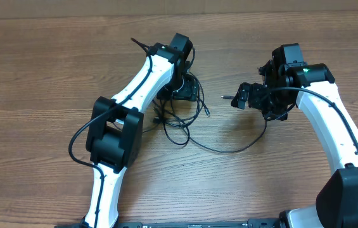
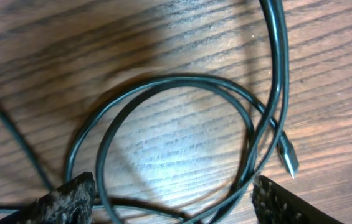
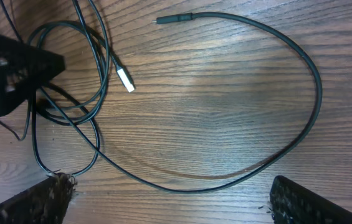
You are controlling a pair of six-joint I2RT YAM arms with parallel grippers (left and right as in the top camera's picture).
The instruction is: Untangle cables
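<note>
Several thin black cords, the cables (image 1: pixel 177 123), lie tangled on the brown wood-grain table (image 1: pixel 33 57) left of centre, beneath my left gripper (image 1: pixel 182 88). One strand sweeps right toward my right gripper (image 1: pixel 245 96). Left wrist view: my left jaws stand wide, astride two overlapping loops, gripping nothing. Right wrist view: my right jaws stand wide and empty above the long strand. A silver-tipped plug (image 3: pixel 124 79) lies left of centre in this view.

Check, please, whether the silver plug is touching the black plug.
Apart. The right wrist view shows the silver plug and the black plug with bare table between them.
</note>
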